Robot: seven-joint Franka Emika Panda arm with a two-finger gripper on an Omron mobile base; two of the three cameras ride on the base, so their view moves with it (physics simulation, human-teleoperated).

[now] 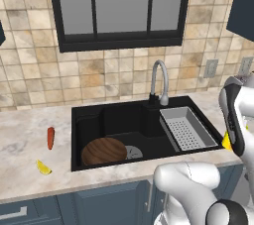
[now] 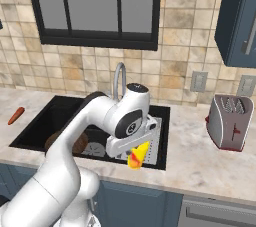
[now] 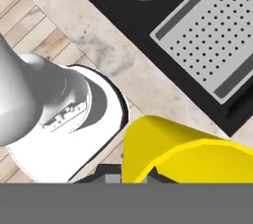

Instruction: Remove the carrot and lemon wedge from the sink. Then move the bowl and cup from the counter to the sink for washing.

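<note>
My gripper (image 2: 134, 154) is shut on the yellow cup (image 2: 139, 154), which hangs tilted above the counter's front strip by the sink's right front corner. The hand view has the cup (image 3: 184, 152) large between the fingertips; in the left base view a sliver of the cup (image 1: 227, 141) peeks from behind the arm. The dark brown bowl (image 1: 103, 150) lies in the black sink (image 1: 75, 120), left of the drain (image 1: 133, 152). The carrot (image 1: 50, 138) and the lemon wedge (image 1: 43, 167) lie on the beige counter (image 1: 22, 135) left of the sink.
A curved silver faucet (image 1: 159, 81) stands behind the basin. A grey perforated tray (image 1: 187, 127) fills the sink's right side. A toaster (image 2: 229, 121) sits on the counter at the right. A window and tiled wall close the back.
</note>
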